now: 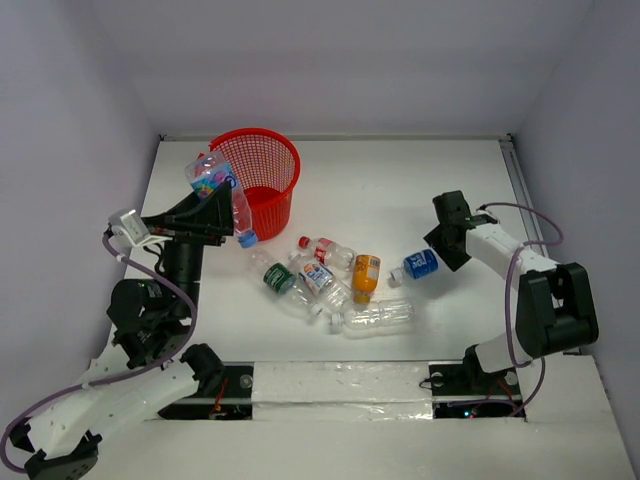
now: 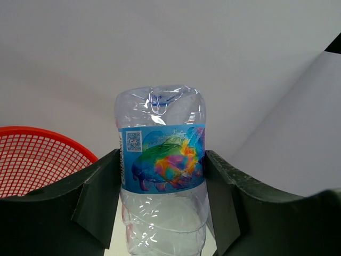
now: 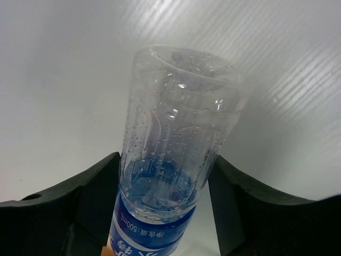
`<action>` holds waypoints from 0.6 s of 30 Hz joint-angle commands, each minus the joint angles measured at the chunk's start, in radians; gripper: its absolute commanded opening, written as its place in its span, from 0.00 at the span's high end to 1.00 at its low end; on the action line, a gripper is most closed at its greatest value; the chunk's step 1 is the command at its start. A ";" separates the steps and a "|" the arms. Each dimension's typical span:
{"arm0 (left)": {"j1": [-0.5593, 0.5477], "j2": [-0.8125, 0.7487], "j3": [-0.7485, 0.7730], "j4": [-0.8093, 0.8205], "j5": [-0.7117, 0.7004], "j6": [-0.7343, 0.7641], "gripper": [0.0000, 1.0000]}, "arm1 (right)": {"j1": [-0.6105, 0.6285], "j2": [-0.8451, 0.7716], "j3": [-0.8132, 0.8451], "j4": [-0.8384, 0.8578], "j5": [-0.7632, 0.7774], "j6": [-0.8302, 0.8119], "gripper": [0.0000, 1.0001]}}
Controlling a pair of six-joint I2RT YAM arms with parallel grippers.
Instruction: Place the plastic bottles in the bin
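**Left side.** Found clamped in the left gripper point(image 2: 161, 160), jaws partway closed against the label band: a rainbow-label bottle point(image 2: 160, 106). Raised off the table point(image 1: 400, 190), base end beyond the fingertips, cap end back toward the wrist. Bin point(image 1: 270, 205) to that gripper's left, rim just beside the bottle. Not clear whether directly beneath it.

**Right side.** Found between the jaws of the right gripper point(image 3: 165, 162): a blue-label bottle point(image 3: 181, 101), lying on the table, base end on the far side of the jaws, label end nearer the wrist. Jaws close against both sides. Impossible to tell whether gripping or only bracketing.

**Hazards, as judged:**
- Release short of the rim: likely bounce off the edge and a roll across the table.
- Thin, crumpled plastic on the left: possible buckling under squeeze, then slip or swing about the grip line.
- Smooth, ribbed, round wall on the right: possible squirt out from a squeeze, toward the loose bottles point(image 1: 335, 285) lying beyond its cap end.
- Light bin: possible tip on contact with bottle or arm.

**Materials.**
- Bottles: clear, thin, dented plastic with glossy printed sleeves.
- Bin: red mesh, round, tapered, solid rim.
- Jaw faces: matte, dark, wedge-shaped.
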 commanded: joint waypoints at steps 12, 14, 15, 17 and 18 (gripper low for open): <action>0.013 0.245 0.095 0.138 -0.156 0.145 0.46 | -0.016 -0.288 0.185 0.102 0.278 -0.177 0.47; 0.033 0.328 0.132 0.148 -0.180 0.183 0.46 | -0.016 -0.380 0.191 0.153 0.227 -0.216 0.47; 0.052 0.352 0.164 0.150 -0.190 0.195 0.46 | -0.016 -0.406 0.191 0.172 0.203 -0.235 0.47; 0.092 0.410 0.182 0.173 -0.202 0.202 0.46 | -0.003 -0.451 0.173 0.249 0.102 -0.279 0.47; 0.143 0.450 0.198 0.188 -0.191 0.197 0.46 | 0.035 -0.472 0.173 0.286 0.051 -0.301 0.47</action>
